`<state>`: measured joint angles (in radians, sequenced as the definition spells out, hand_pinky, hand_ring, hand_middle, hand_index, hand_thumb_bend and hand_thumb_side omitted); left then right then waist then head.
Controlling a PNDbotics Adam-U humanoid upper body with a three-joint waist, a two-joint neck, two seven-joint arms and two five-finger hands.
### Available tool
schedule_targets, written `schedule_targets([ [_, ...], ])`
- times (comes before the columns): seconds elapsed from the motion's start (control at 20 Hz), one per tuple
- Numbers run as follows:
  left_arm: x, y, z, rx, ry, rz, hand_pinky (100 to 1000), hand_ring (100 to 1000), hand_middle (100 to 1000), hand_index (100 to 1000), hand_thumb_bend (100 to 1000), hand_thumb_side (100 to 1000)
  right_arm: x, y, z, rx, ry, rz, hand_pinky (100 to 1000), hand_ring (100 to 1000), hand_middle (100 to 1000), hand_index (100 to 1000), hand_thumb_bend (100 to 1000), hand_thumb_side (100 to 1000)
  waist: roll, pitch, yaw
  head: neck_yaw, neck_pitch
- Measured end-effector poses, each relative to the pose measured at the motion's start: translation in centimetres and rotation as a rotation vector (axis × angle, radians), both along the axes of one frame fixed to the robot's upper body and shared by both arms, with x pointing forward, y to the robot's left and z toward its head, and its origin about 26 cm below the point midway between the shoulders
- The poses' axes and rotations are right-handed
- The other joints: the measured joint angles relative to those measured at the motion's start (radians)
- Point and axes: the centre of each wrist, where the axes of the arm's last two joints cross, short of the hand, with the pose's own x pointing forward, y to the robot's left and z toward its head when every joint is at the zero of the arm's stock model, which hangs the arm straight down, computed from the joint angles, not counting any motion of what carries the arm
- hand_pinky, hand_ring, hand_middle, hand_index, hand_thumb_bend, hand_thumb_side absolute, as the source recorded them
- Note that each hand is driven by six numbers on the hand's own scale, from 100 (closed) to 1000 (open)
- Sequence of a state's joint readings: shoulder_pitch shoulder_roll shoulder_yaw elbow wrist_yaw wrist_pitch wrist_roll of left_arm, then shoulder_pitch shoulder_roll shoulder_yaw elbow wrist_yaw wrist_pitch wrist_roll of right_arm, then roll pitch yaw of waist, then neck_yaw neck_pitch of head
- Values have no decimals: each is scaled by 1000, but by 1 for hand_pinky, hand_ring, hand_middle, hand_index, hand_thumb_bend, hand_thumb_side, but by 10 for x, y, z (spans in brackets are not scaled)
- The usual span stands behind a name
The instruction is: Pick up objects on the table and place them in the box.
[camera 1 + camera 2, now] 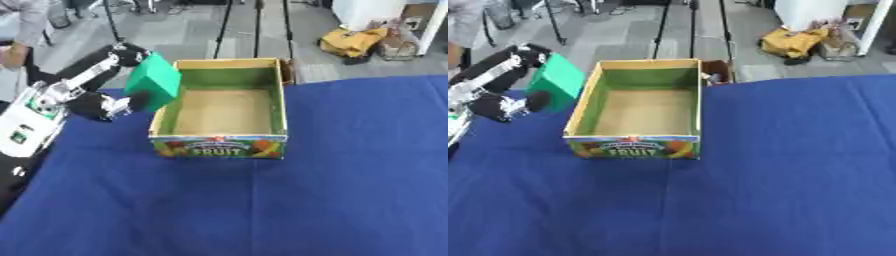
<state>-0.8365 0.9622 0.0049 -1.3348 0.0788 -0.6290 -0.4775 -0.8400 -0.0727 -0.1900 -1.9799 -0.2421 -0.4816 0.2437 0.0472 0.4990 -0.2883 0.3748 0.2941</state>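
Worktop (262,210) under blue cloth filling lower frame. Cardboard box (220,146) sitting centre frame, "FRUIT" printed on near wall, green inner walls, bare brown floor showing inside. Left robot hand (109,105) reaching in from left of frame, fingers and thumb curling round green block (154,81). Block hanging tilted, clear of cloth, just beside box's left wall and outside it. Right robot hand showing in neither view. Yellow bundle (353,41) lying on floor, upper right.

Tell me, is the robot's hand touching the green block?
Touching. The left eye view shows the left hand gripping the green block from both sides, beside the box.
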Motion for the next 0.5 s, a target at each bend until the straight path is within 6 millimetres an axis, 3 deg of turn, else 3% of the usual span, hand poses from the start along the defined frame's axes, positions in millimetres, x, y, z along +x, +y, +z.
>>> schedule_targets([
  [0.3,0,15,-1,-36,-23,24,649,682,518,476,100,706,-1,2,5,-12,-30,12,770,845,513,826,100,810,7,32,-31,33,-36],
  [0.5,2,16,3,-57,-49,15,650,683,515,477,100,715,-1,2,7,-26,-42,16,772,852,507,831,100,803,25,52,-40,39,-50],
])
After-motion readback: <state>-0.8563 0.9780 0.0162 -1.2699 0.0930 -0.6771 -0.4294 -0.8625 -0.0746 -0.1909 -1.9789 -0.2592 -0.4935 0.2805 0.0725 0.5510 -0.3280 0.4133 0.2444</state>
